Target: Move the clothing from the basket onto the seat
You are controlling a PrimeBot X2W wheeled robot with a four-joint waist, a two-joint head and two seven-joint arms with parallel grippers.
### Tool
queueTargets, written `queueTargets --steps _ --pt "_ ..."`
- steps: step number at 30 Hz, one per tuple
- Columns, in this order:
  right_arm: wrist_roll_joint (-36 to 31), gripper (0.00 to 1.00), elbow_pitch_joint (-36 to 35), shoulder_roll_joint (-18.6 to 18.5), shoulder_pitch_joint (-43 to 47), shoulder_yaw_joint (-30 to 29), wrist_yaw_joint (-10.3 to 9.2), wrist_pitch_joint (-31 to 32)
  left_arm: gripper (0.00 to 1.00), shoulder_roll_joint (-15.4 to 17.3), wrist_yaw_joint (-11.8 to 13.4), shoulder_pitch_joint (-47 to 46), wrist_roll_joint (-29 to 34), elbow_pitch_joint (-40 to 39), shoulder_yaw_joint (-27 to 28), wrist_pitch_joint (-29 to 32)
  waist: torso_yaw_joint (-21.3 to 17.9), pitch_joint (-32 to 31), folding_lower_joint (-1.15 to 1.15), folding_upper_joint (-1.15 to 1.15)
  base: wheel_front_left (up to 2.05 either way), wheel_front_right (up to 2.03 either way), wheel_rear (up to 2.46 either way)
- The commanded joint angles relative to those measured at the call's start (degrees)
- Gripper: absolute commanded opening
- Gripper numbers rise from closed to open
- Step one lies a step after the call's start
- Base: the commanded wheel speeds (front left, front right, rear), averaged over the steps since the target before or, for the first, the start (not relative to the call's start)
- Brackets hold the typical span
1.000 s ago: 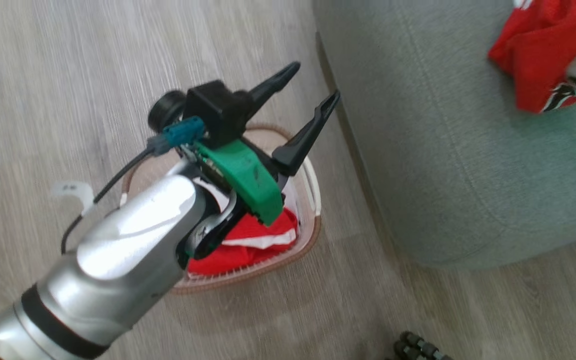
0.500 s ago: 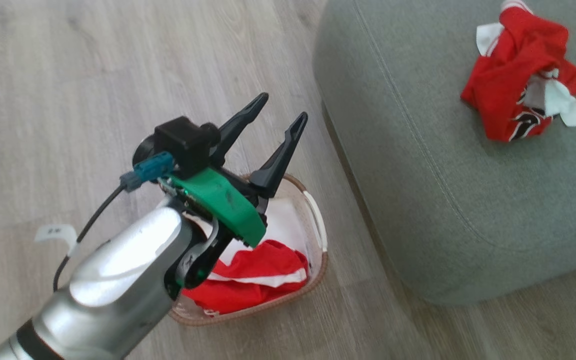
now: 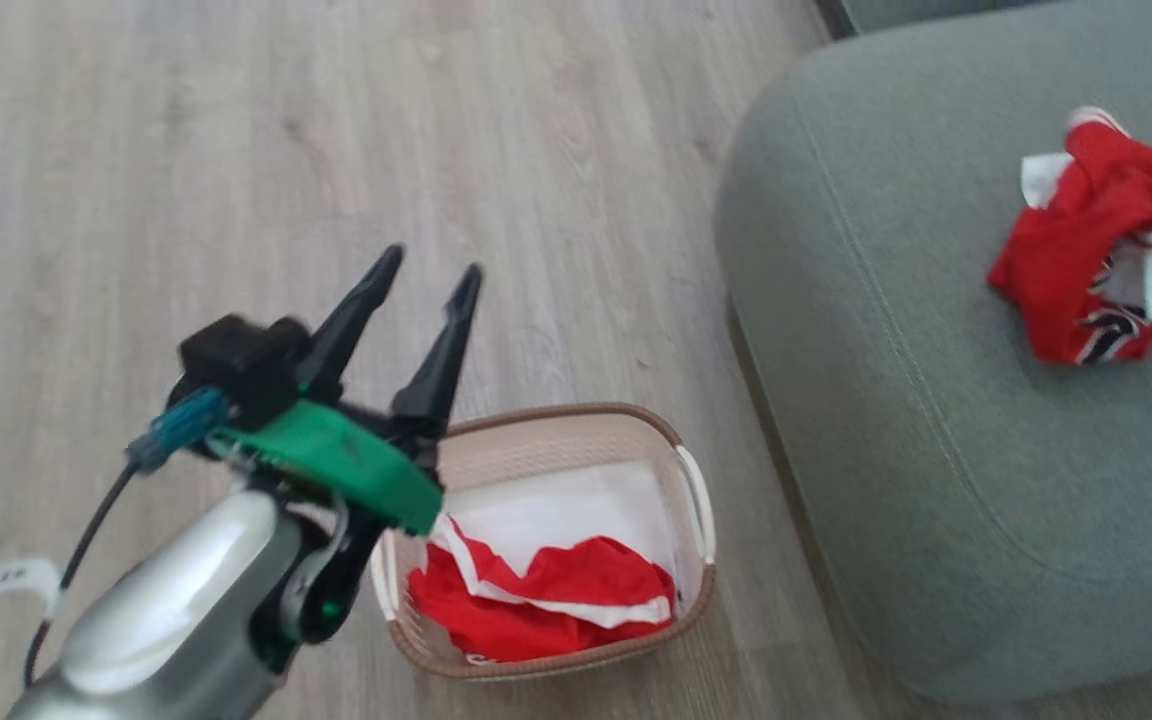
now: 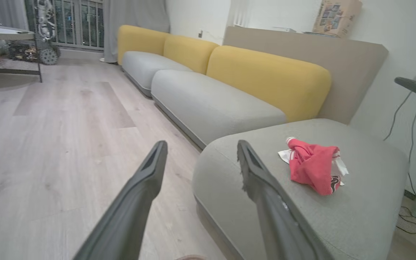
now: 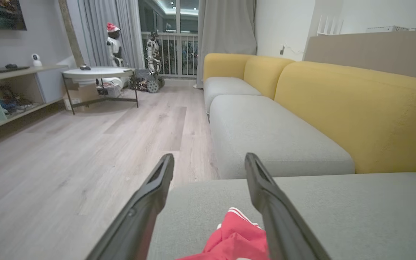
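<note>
Lower left, the left gripper [image 3: 433, 262] is hanging wide open and empty beside the basket [image 3: 556, 412], where one red garment [image 3: 536, 605] is lying. A red jersey [image 3: 1086, 270] is sitting crumpled on the seat [image 3: 886, 400], upper right; the right gripper [image 5: 208, 156] is gaping empty near it.

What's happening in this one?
The basket is being emptied onto the seat. One red garment lies crumpled on the seat; another red piece is in the basket. The left pincer hangs open, empty, near the basket; the right pincer is open over the seat.
</note>
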Motion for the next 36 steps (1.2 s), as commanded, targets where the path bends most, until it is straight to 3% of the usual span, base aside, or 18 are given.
queueTargets --steps 1,9,17,23,36 --pt "-1.33 1.0 -2.77 -0.64 2.35 -2.43 -0.01 -0.72 1.0 2.38 0.57 -1.21 -0.42 -2.08 3.49 -0.68 1.74 -1.4 0.01 0.0 0.0 0.0 0.0" --pt "-10.42 1.0 -15.42 11.42 16.69 -16.68 -0.01 0.0 1.0 4.25 3.46 4.71 -0.78 -3.84 7.8 -1.82 5.21 -3.37 0.01 0.0 0.0 0.0 0.0" --pt "-15.75 1.0 -25.88 23.52 27.72 -20.43 -0.01 -0.6 1.0 4.11 4.74 11.74 1.41 -3.79 12.51 -2.18 7.79 -4.56 0.01 0.0 0.0 0.0 0.0" --pt "-18.3 1.0 -26.81 28.01 32.12 -19.06 -0.01 -4.4 1.0 1.92 4.19 16.06 5.3 -4.53 17.43 -2.2 8.99 -4.91 0.01 0.0 0.0 0.0 0.0" --pt "-24.21 1.0 -22.22 32.38 37.08 -13.46 -0.01 -10.66 1.0 -4.18 -1.96 22.69 16.65 -0.83 25.44 -2.21 9.98 -5.15 0.01 0.0 0.0 0.0 0.0"
